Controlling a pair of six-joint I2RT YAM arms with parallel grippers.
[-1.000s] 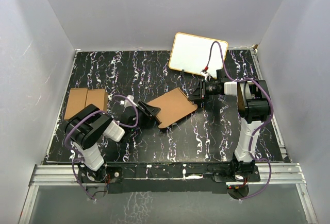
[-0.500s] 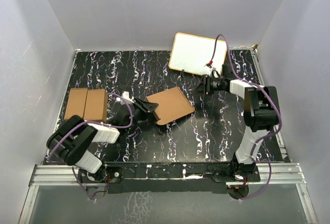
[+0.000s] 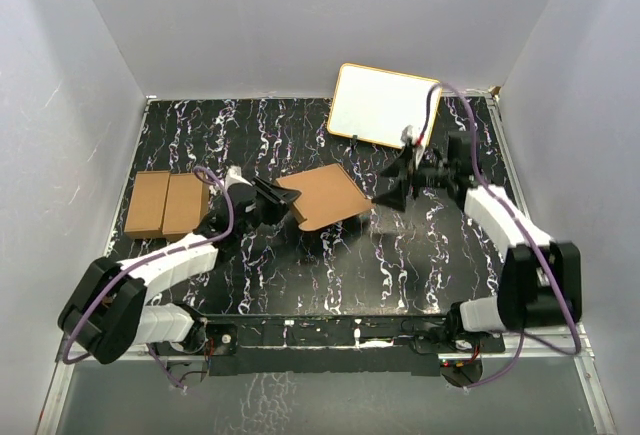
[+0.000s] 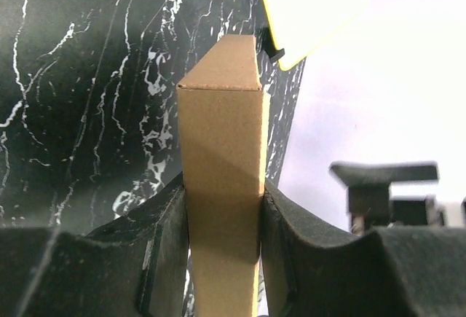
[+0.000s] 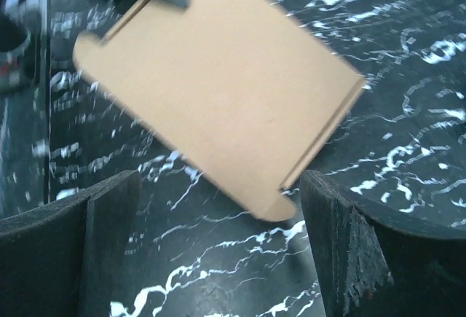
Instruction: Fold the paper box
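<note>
Leftmost, a twin pair of brown cartons [image 3: 167, 203] is seen lying flat on the black marbled desk [image 3: 430, 265], near its left edge. Just right of them, the left fingers [image 3: 272, 193] are clamped on the left end of the paper box [image 3: 325, 195]. In the left wrist view the box [image 4: 222, 157] is seen edge-on as a slim carton, pinched on both sides by the fingers [image 4: 164, 255]. The box is located mid-desk, extending rightward from the grip; whether its far end touches the desk cannot be told. Just beyond its right edge, the right fingers [image 3: 392, 197] are spread wide apart, with nothing held. In the right wrist view the box's broad face [image 5: 218, 91] is seen ahead of them, untouched. Further back, a white board with a yellow rim [image 3: 385, 105] is noted.
</note>
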